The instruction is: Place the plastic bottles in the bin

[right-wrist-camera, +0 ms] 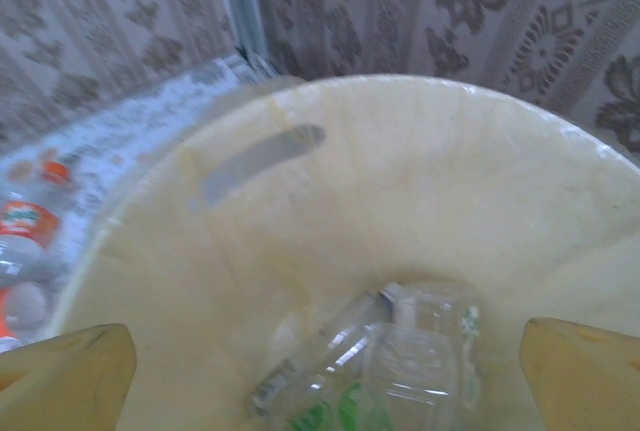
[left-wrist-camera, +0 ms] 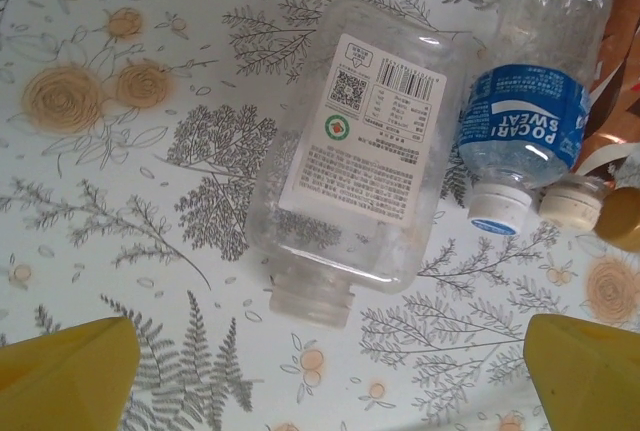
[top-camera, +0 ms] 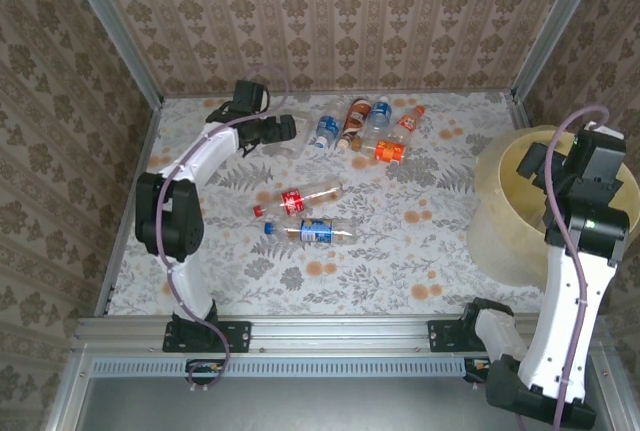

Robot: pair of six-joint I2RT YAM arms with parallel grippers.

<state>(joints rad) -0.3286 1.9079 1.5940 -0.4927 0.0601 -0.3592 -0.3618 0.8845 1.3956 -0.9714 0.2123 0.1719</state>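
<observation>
I get bright, even light overhead with soft shadows. The left wrist view is sharp on the clear white-labelled plastic bottle point(left-wrist-camera: 350, 166); the right wrist view blurs the round pale-yellow plastic bin point(right-wrist-camera: 400, 181).

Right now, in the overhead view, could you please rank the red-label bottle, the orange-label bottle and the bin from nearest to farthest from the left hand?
Measured from the left hand:
1. red-label bottle: mid-table, a little toward the arm bases.
2. orange-label bottle: in the back cluster, off to the right.
3. bin: at the table's far right side.
</observation>
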